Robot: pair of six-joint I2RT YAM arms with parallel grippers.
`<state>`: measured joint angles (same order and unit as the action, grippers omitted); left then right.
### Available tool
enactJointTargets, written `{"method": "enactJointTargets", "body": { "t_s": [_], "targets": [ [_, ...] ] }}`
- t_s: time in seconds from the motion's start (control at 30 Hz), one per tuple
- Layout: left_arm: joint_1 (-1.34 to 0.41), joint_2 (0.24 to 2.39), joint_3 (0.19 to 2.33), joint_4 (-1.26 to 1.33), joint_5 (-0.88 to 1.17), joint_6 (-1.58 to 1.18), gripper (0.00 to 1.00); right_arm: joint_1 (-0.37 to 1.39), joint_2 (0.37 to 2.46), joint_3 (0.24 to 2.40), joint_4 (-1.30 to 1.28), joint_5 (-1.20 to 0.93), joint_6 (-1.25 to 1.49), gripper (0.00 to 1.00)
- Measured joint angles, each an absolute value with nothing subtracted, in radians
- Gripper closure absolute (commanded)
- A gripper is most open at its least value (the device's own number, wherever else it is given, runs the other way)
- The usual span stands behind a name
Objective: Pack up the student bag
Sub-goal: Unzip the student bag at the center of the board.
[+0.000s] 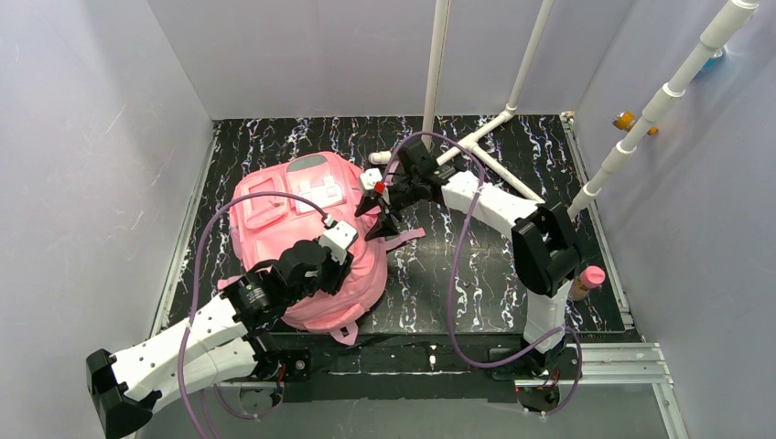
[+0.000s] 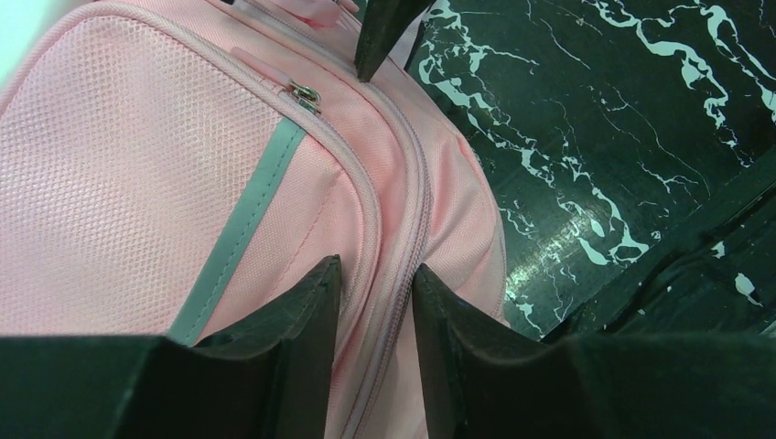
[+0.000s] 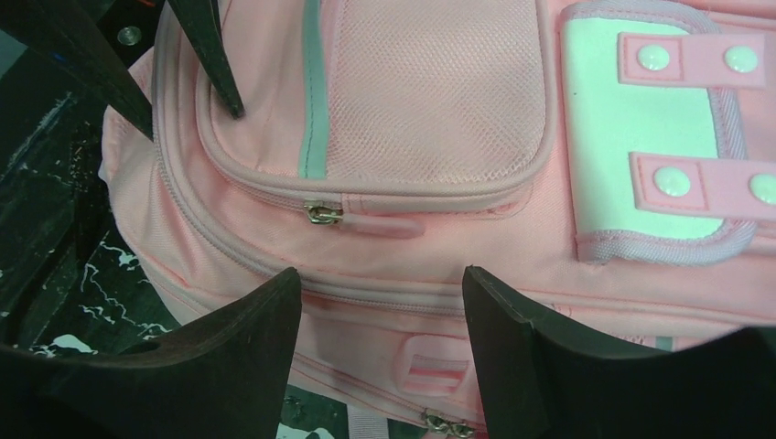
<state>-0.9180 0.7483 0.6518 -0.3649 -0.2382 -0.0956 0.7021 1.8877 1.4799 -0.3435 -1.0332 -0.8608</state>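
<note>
Likely unzipping: left fingers [image 2: 307,329] stood narrow, astride main zipper track [image 2: 409,229] of pink backpack [image 2: 137,165]; right fingers [image 3: 238,347] wide over pocket zipper pull [image 3: 322,213]; needed square pinch on pull.

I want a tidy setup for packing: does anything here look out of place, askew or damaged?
Nothing looks spilled or torn. The student bag lies flat, front up, its visible zippers shut. One strap trails loose from its side, and a pink-capped container stands apart at the right edge of the table.
</note>
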Motion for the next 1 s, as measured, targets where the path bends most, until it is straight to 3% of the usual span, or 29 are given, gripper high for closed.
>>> {"method": "enactJointTargets", "body": {
  "t_s": [0.27, 0.53, 1.0],
  "targets": [
    [-0.913, 0.748, 0.652, -0.388, -0.233, -0.109, 0.6, 0.74, 1.933, 1.593, -0.506, -0.949, -0.997, 0.24],
    [-0.911, 0.745, 0.688, -0.443, -0.227, -0.136, 0.35, 0.746, 1.933, 1.612, -0.535, -0.955, -1.011, 0.21],
    [-0.899, 0.707, 0.912, -0.636, -0.29, -0.149, 0.32, 0.746, 1.897, 1.592, -0.446, -1.002, -0.863, 0.18]
  ]
}}
